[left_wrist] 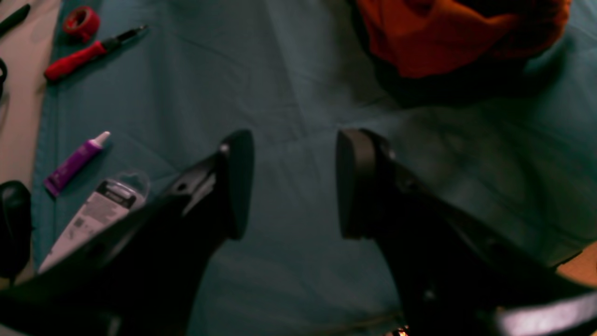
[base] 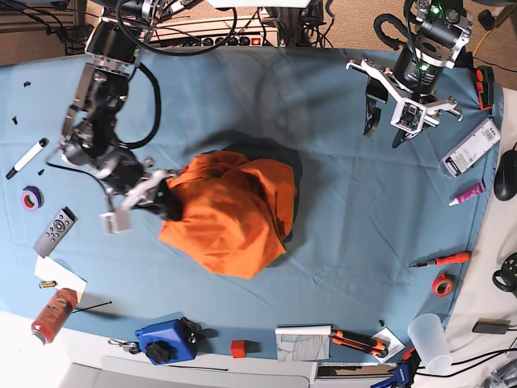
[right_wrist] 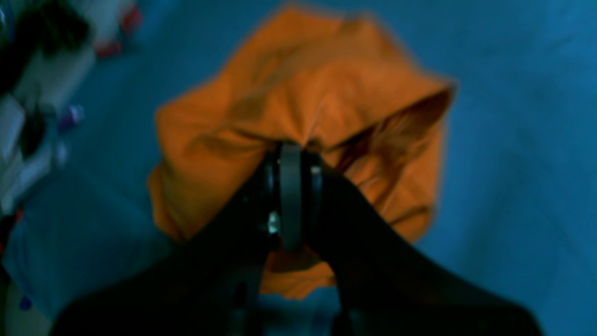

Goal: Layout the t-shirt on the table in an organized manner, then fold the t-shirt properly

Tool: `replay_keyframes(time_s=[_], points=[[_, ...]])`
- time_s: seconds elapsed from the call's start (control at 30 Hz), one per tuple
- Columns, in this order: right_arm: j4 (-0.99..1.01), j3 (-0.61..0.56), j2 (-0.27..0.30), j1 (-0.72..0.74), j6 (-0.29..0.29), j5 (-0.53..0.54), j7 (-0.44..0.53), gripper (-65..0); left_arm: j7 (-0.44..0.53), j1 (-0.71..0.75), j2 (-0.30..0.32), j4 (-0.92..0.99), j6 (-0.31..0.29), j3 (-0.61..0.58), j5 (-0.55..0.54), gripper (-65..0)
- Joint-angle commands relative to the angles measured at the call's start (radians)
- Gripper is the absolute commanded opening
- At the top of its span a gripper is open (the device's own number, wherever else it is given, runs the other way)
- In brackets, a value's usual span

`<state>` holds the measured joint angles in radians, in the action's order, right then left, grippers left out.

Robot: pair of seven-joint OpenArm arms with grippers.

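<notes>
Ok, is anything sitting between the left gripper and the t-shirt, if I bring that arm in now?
Nothing visible. The left gripper hangs open over bare blue cloth of the table, and the stretch from it to the t-shirt is clear. The right gripper is shut on the t-shirt's far side.

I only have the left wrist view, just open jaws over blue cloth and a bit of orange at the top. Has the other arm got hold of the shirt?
Observer: Yes. The right gripper is shut on a pinch of the t-shirt, at the end of the heap nearest that arm.
Operator: Is the shirt laid out at all?
Observer: No. In the base view it sits as a crumpled mound near the middle of the table.
Operator: And where is my arm relative to it?
Observer: The left gripper hangs open near the table's far edge, apart from the shirt.
</notes>
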<state>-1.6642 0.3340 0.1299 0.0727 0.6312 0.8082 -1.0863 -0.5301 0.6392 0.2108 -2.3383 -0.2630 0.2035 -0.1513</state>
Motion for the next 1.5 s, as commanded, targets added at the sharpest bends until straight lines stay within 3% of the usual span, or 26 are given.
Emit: replay_keyframes(time_s=[0.0, 0.17, 0.3, 0.47, 0.53, 0.7, 0.8, 0.93, 1.03, 1.2, 1.47], points=[[-0.019, 0.039, 0.009, 0.019, 0.027, 0.05, 0.012, -65.0, 0.023, 0.006, 0.002, -0.018, 0.003, 0.002, -0.01, -35.6], [-0.019, 0.233, 0.018, 0.018, 0.067, 0.208, -0.074, -65.0, 0.023, 0.006, 0.002, -0.018, 0.003, 0.002, -0.011, -35.6], [-0.019, 0.365, 0.058, 0.016, 0.067, 0.24, -0.092, -65.0, 0.023, 0.006, 0.002, -0.018, -0.012, 0.002, -0.05, -35.6], [-0.019, 0.44, 0.138, 0.0, 0.067, 0.238, -0.096, -65.0, 0.061, 0.001, 0.003, -0.018, -0.18, 0.001, -0.171, -35.6], [-0.019, 0.443, 0.164, -0.015, 0.067, 0.238, -0.096, -65.0, 0.083, -0.018, 0.003, -0.018, -0.209, -0.013, -0.175, -35.6], [-0.019, 0.474, 0.181, -0.028, 0.067, 0.219, -0.079, -65.0, 0.079, -0.078, 0.002, -0.018, -0.177, -0.134, -0.169, -35.6], [-0.019, 0.481, 0.181, -0.027, 0.067, 0.209, -0.053, -65.0, 0.083, -0.132, 0.002, 0.024, -0.15, -0.252, -0.093, -35.7], [-0.019, 0.481, 0.18, -0.025, 0.067, 0.132, 0.005, -65.0, 0.085, -0.241, 0.002, 0.121, -0.024, -0.409, 0.019, -35.8], [-0.018, 0.48, 0.181, -0.02, 0.051, 0.061, 0.061, -65.0, 0.085, -0.323, 0.002, 0.185, 0.037, -0.499, 0.074, -35.8], [-0.018, 0.478, 0.181, 0.03, 0.006, -0.054, 0.122, -65.0, 0.084, -0.438, -0.012, 0.254, 0.042, -0.616, 0.089, -35.8], [-0.016, 0.477, 0.18, 0.068, 0.0, -0.133, 0.122, -65.0, 0.082, -0.592, -0.154, 0.501, 0.04, -0.711, 0.088, -35.8]])
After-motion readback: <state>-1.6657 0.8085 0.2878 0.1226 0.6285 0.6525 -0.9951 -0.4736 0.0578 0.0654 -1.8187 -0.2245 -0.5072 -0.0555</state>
